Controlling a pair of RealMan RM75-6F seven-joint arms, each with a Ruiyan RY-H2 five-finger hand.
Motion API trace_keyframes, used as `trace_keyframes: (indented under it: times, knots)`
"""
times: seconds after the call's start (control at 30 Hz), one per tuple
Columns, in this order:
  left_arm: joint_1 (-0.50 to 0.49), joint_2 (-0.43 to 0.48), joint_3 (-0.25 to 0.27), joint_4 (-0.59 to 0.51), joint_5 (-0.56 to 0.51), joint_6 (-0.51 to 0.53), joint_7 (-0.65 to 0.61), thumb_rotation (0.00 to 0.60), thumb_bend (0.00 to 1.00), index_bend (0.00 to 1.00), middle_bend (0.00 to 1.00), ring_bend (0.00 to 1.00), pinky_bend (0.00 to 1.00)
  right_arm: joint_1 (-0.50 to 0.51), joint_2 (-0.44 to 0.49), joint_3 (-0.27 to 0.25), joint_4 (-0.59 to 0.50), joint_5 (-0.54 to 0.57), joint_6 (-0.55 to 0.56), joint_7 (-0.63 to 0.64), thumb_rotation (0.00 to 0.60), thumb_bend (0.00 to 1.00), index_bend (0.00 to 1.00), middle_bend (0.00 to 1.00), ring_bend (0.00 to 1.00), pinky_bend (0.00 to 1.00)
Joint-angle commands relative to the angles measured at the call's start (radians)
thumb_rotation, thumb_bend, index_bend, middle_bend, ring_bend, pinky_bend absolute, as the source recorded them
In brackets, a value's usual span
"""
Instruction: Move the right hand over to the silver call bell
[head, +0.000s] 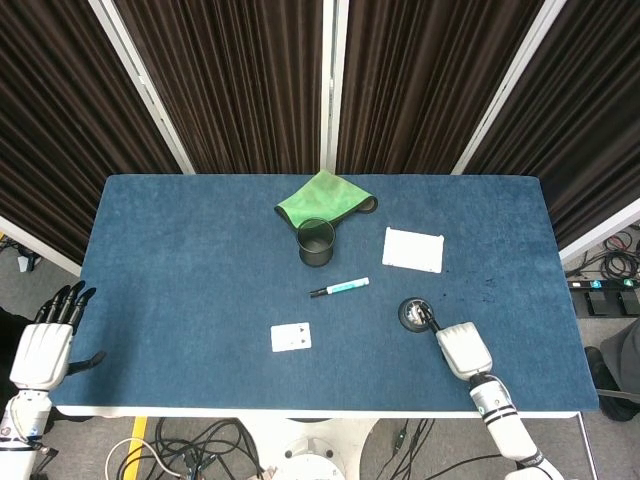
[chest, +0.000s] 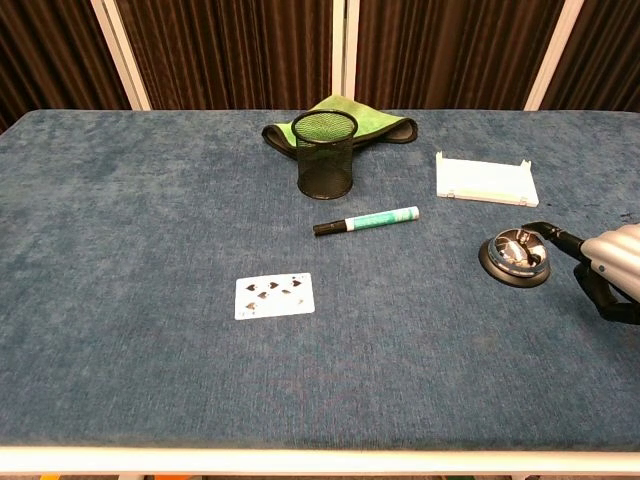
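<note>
The silver call bell (head: 415, 313) on its black base stands on the blue table, right of centre. My right hand (head: 460, 348) lies just to its near right. One black finger stretches out, and its tip (chest: 545, 232) is at the bell's (chest: 514, 256) far right rim; whether it touches is unclear. The other fingers of the right hand (chest: 612, 265) are curled in and hold nothing. My left hand (head: 45, 345) hangs off the table's front left corner, fingers straight and apart, empty.
A green marker (head: 340, 288) lies left of the bell, with a playing card (head: 290, 337) nearer the front. A black mesh cup (head: 316, 242) and a green cloth (head: 325, 198) sit at the back. A white flat box (head: 412, 249) lies behind the bell.
</note>
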Motion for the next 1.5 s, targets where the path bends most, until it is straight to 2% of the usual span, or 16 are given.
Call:
trace_keyframes:
  times: [0.03,0.27,0.6,0.73,0.9,1.07,1.2,1.27,1.3,1.33,1.37,1.4,1.43,1.5]
  knots:
    - [0.000,0.001,0.000,0.000,0.002,0.002,-0.001,0.600,0.03,0.09,0.01,0.00,0.17,-0.001,0.000,-0.001,-0.006,-0.008,0.020,0.004,0.600,1.00,0.02,0.88,0.74,0.69]
    - [-0.002,0.000,0.001,-0.004,0.009,0.003,0.001,0.600,0.03,0.09,0.01,0.00,0.17,-0.007,0.018,-0.001,-0.029,-0.041,0.078,0.027,0.600,1.00,0.02,0.88,0.74,0.69]
    - [-0.001,-0.005,0.004,0.005,0.002,-0.007,-0.003,0.600,0.03,0.09,0.01,0.00,0.17,-0.002,-0.008,-0.017,0.012,0.004,0.029,-0.001,0.600,1.00,0.02,0.88,0.74,0.69]
    - [-0.001,-0.007,0.004,0.007,0.004,-0.005,-0.004,0.600,0.03,0.09,0.01,0.00,0.17,-0.001,0.001,-0.013,-0.003,-0.001,0.043,0.003,0.600,1.00,0.02,0.88,0.74,0.69]
    - [-0.002,-0.003,0.002,-0.003,0.011,0.001,0.003,0.600,0.03,0.09,0.01,0.00,0.17,-0.017,0.063,0.012,-0.081,-0.057,0.157,0.048,0.600,1.00,0.02,0.88,0.74,0.69]
    - [-0.003,-0.002,0.004,-0.014,0.013,0.000,0.013,0.600,0.03,0.09,0.01,0.00,0.17,-0.054,0.166,0.062,-0.170,-0.139,0.344,0.141,0.600,1.00,0.02,0.88,0.74,0.69]
    - [-0.005,-0.007,0.006,-0.019,0.015,-0.003,0.023,0.600,0.03,0.09,0.01,0.00,0.17,-0.097,0.230,0.094,-0.180,-0.170,0.472,0.226,0.600,1.00,0.02,0.87,0.74,0.69]
    - [-0.007,-0.007,0.006,-0.026,0.017,-0.004,0.033,0.600,0.03,0.09,0.01,0.00,0.17,-0.119,0.258,0.100,-0.163,-0.173,0.512,0.291,0.600,0.98,0.03,0.83,0.71,0.68]
    - [-0.008,-0.008,0.006,-0.029,0.019,-0.005,0.039,0.600,0.03,0.09,0.01,0.00,0.17,-0.125,0.278,0.093,-0.153,-0.173,0.510,0.317,0.600,0.92,0.03,0.79,0.67,0.66]
    - [-0.009,-0.009,0.006,-0.032,0.020,-0.005,0.043,0.600,0.03,0.09,0.01,0.00,0.17,-0.131,0.306,0.076,-0.148,-0.165,0.482,0.335,0.600,0.71,0.03,0.65,0.52,0.56]
    - [-0.010,-0.009,0.005,-0.039,0.021,-0.003,0.049,0.600,0.03,0.09,0.01,0.00,0.17,-0.138,0.354,0.051,-0.176,-0.124,0.415,0.342,0.600,0.49,0.02,0.47,0.33,0.41]
    - [-0.010,-0.008,0.005,-0.045,0.021,-0.004,0.053,0.600,0.03,0.09,0.01,0.00,0.17,-0.140,0.390,0.037,-0.209,-0.094,0.366,0.346,0.600,0.35,0.01,0.34,0.21,0.30]
    - [-0.011,-0.007,0.005,-0.051,0.022,-0.005,0.057,0.600,0.03,0.09,0.01,0.00,0.17,-0.139,0.419,0.028,-0.236,-0.069,0.329,0.349,0.600,0.21,0.00,0.14,0.05,0.12]
    - [-0.013,-0.005,0.006,-0.064,0.021,-0.008,0.065,0.600,0.03,0.09,0.01,0.00,0.17,-0.143,0.451,0.019,-0.266,-0.026,0.283,0.340,0.600,0.13,0.00,0.02,0.00,0.01]
